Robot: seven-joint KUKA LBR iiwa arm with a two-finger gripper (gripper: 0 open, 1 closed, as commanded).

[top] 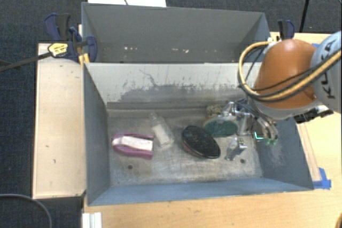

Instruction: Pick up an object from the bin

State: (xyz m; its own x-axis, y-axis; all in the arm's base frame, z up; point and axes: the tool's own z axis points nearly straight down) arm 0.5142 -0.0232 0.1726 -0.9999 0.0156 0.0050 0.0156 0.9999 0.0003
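My gripper [235, 150] hangs low over the right part of the bin floor, its metal fingers pointing down just right of a dark oval disc [200, 142]. A teal green lump [221, 127] lies right behind the disc, close under the gripper's body. A small pale brownish thing [214, 110] sits at the back wall near it. Nothing shows between the fingers, and how far apart they stand is not visible.
A purple and white oblong thing [132, 146] lies at the left of the bin floor. A clear, whitish small packet [161, 133] lies between it and the disc. The arm with its orange cover and cables comes in over the bin's right wall.
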